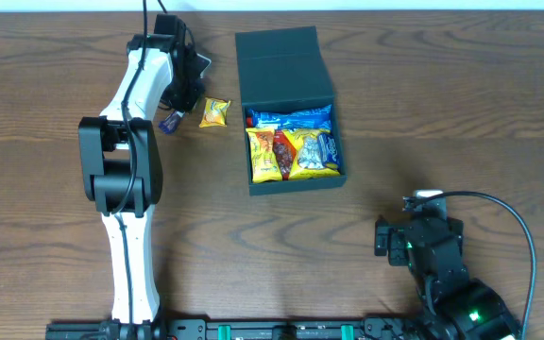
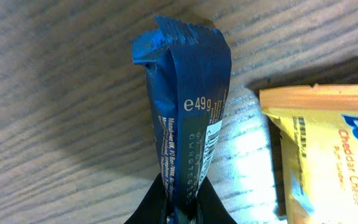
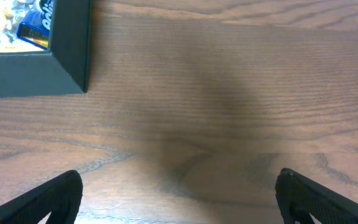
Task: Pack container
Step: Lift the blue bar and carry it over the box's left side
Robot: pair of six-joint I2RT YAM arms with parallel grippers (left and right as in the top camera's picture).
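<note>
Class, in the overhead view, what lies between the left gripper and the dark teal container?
A yellow snack packet lies between the left gripper, shut on a blue packet, and the container. The overhead view shows this.

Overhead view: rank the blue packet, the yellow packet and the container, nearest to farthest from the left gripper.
From the left gripper:
1. blue packet: clamped in that gripper, at the table's left.
2. yellow packet: lying on the table just to the right.
3. container: farther right, open, beyond the yellow packet.
</note>
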